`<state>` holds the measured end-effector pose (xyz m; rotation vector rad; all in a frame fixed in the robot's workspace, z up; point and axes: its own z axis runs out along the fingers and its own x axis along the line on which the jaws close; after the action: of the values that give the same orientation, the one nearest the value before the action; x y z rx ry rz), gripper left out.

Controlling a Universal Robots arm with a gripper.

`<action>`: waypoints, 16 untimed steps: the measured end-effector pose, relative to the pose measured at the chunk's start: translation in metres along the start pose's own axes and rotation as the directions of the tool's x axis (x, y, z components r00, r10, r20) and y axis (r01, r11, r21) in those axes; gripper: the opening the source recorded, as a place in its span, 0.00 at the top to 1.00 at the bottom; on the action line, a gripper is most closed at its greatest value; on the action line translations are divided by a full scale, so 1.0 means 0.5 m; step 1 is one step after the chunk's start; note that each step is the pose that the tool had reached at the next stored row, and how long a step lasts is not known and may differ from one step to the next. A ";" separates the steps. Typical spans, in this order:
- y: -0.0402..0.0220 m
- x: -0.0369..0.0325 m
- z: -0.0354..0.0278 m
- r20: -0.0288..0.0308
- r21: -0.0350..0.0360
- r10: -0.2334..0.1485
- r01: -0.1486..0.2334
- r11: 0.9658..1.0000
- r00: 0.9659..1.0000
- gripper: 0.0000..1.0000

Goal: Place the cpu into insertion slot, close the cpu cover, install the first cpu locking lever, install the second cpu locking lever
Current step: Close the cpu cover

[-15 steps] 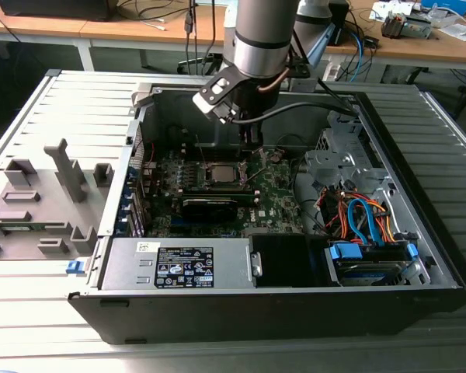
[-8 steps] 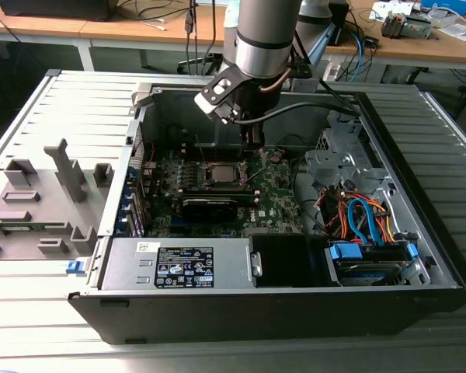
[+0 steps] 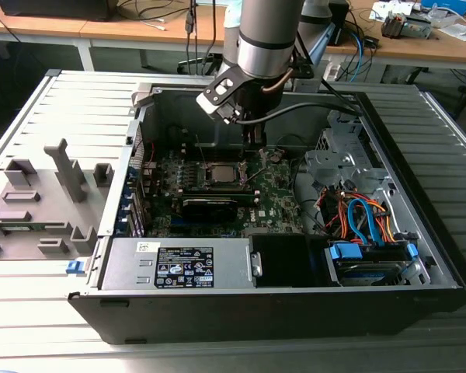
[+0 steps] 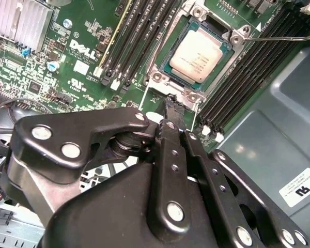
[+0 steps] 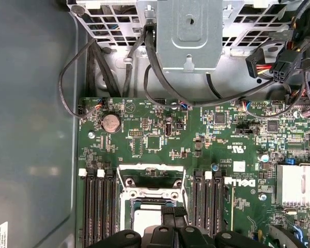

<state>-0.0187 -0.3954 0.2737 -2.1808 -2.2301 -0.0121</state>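
Observation:
The cpu (image 4: 198,53), a small square chip with a pale metal top, lies in the motherboard socket, and in the first wrist view the cpu (image 5: 143,221) is partly hidden by the fingers. The silver cpu cover (image 4: 160,76) stands open at the socket's edge. A thin wire locking lever (image 4: 287,37) sticks out from one socket corner. My gripper (image 4: 172,106) is shut with nothing in it, its tips just above the socket's edge. In the exterior view the gripper (image 3: 253,146) hangs over the board just to the exterior view's right of the socket (image 3: 220,172).
Memory slots (image 4: 137,36) flank the socket on both sides. A black card (image 3: 210,206) lies in front of it. A drive cage (image 3: 334,159) and coloured cables (image 3: 365,214) fill the case at the exterior view's right. A grey power supply (image 3: 179,264) sits in front.

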 end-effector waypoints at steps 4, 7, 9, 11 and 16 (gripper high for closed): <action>0.003 0.000 0.000 0.000 0.000 0.000 0.000 1.000 1.000 0.89; 0.005 -0.001 0.000 0.000 0.000 0.000 0.000 1.000 1.000 0.89; 0.007 -0.001 0.000 0.000 0.000 0.000 0.000 1.000 1.000 0.89; 0.010 -0.001 0.000 0.000 0.000 0.000 0.000 1.000 1.000 0.89; 0.016 -0.002 0.000 0.000 0.000 0.000 0.000 1.000 1.000 0.89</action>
<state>-0.0108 -0.3960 0.2737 -2.1808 -2.2302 -0.0122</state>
